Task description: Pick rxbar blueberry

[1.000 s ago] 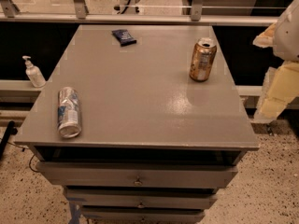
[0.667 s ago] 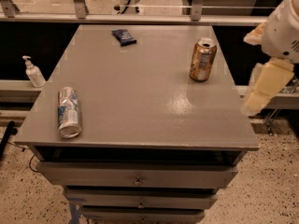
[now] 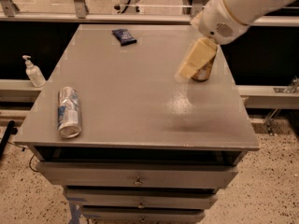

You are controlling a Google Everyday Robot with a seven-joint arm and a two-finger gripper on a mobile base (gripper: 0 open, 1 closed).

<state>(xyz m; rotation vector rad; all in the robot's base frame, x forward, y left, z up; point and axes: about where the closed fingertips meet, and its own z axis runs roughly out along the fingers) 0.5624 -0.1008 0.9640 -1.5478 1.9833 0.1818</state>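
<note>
The rxbar blueberry (image 3: 124,36) is a small flat dark navy bar lying at the far edge of the grey table top (image 3: 126,92), left of centre. My gripper (image 3: 187,68) hangs from the white arm that enters from the upper right; it is over the right half of the table, well to the right of and nearer than the bar. It stands in front of the gold-brown can (image 3: 204,72) and hides most of it.
A white-and-blue can (image 3: 68,112) lies on its side near the table's front left. A white pump bottle (image 3: 33,72) stands on a ledge left of the table. Drawers sit under the table top. A rail runs behind the far edge.
The arm has swung in from the right edge of the view to over the right half of the table, now covering the gold-brown can. The bar and cans have not moved.
</note>
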